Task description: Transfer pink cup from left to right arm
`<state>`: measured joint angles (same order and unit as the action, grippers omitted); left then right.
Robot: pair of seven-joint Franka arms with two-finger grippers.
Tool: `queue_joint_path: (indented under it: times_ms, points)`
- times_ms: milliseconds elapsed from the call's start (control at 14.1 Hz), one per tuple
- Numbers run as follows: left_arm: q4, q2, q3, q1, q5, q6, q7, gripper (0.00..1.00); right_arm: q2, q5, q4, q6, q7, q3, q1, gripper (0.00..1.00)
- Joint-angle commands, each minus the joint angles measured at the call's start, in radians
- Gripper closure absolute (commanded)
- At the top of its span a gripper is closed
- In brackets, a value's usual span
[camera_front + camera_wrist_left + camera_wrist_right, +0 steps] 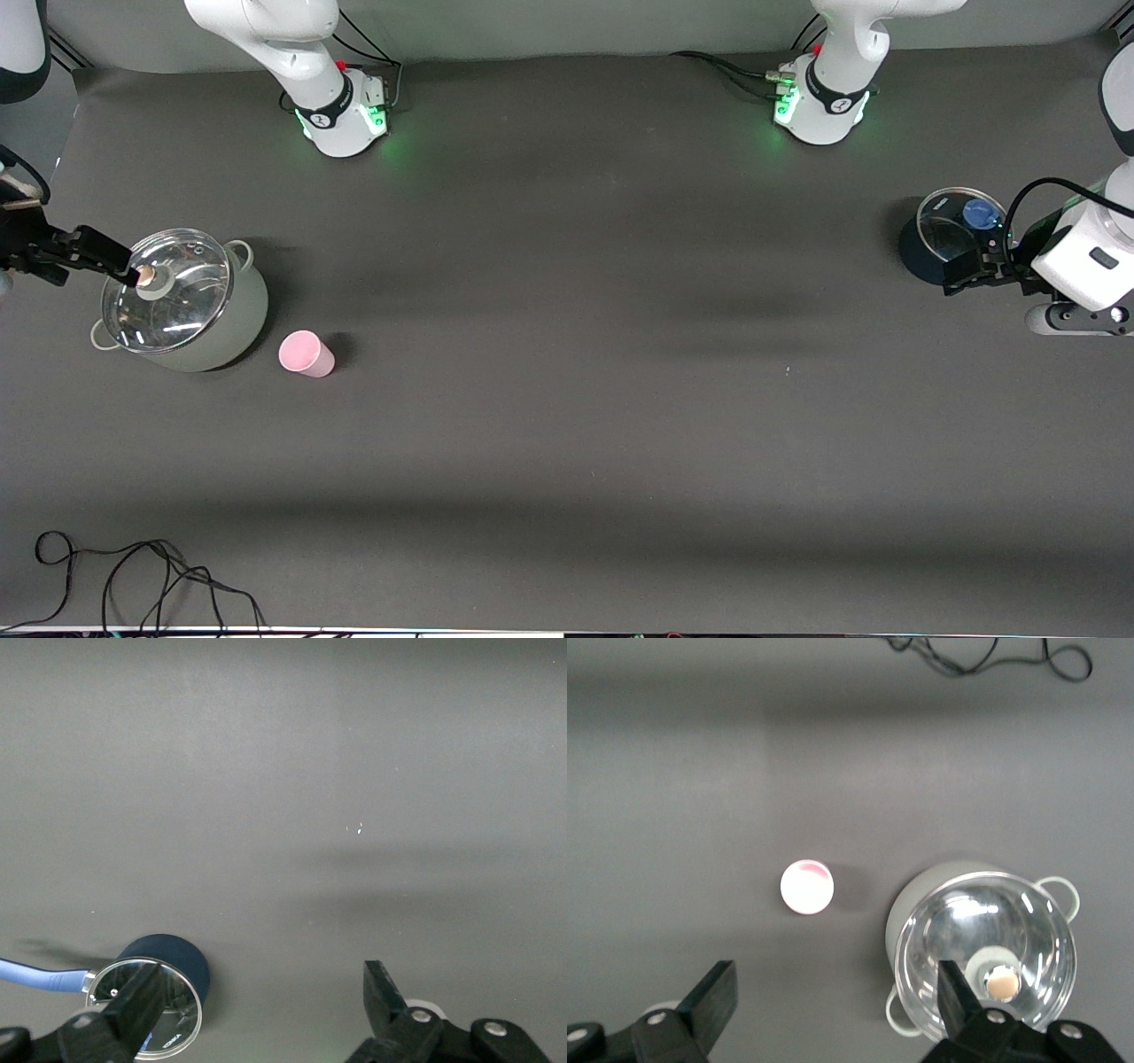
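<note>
- Black cable (133,580) lies looped on the table's dark mat (567,425), nearest the front camera, toward the right arm's end.
- Farther from that camera than the cable, the pink cup (306,354) stands on the mat, held by no gripper. It sits just beside the pale green pot (208,332), slightly nearer the camera than the pot; whether the two touch is unclear. In the right wrist view the cup (807,887) shows a round pale face.
- A glass lid (168,288) with a tan knob (146,277) covers the pale green pot, which has small side handles.
- Right gripper (124,266) hangs over that lid, well above the knob. In its wrist view the fingers (713,1001) are spread wide with nothing between them.
- Left gripper (970,270) hangs at the left arm's end of the table, over the edge of a dark blue pot (921,252), well apart from the cup.
- That dark blue pot carries a glass lid (957,221) with a blue knob (978,212); its blue handle (40,975) shows in the left wrist view.
- Left fingers (383,994) stand apart and hold nothing.
</note>
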<state>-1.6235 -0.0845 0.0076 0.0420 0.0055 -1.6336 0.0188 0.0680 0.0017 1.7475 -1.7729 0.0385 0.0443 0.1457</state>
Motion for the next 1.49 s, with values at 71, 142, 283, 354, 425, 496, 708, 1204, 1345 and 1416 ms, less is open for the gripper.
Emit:
queue_joint_path:
  times_ms: [71,142,283,354,425,496,708,1204,1345,1416]
  points:
    - [0.017,-0.003,0.0,0.001,0.01,0.015,-0.007,0.0,0.032,-0.011,0.029,-0.03,0.008,0.02,0.015,0.0]
    - [0.017,-0.003,-0.001,0.001,0.01,0.014,-0.007,0.0,0.032,-0.011,0.029,-0.025,-0.024,0.02,0.009,0.0]
    - [0.017,-0.003,-0.001,0.001,0.01,0.015,-0.007,0.0,0.026,-0.011,0.026,-0.025,-0.095,0.038,0.0,0.0]
    - [0.017,-0.004,-0.001,0.001,0.01,0.014,-0.007,0.0,0.02,-0.011,0.023,-0.025,-0.095,0.04,-0.003,0.0]
    - [0.016,-0.005,0.0,0.001,0.01,0.014,-0.007,0.0,0.006,-0.011,0.012,-0.025,-0.095,0.039,-0.014,0.0]
    - [0.017,-0.005,-0.001,0.001,0.01,0.015,-0.007,0.0,-0.011,-0.011,0.006,-0.025,-0.091,0.031,-0.017,0.0]
    - [0.016,-0.005,-0.001,0.001,0.01,0.014,-0.007,0.0,-0.013,-0.011,0.004,-0.023,-0.094,0.029,-0.017,0.0]
    - [0.016,-0.005,-0.001,0.001,0.01,0.014,-0.007,0.0,-0.017,-0.008,0.003,-0.023,-0.098,0.028,-0.017,0.0]
    - [0.016,-0.005,-0.001,0.001,0.01,0.014,-0.008,0.0,-0.019,-0.008,0.001,-0.025,-0.098,0.028,-0.018,0.0]
    - [0.016,-0.005,-0.001,0.001,0.01,0.014,-0.008,0.0,-0.019,-0.008,0.001,-0.025,-0.098,0.028,-0.018,0.0]
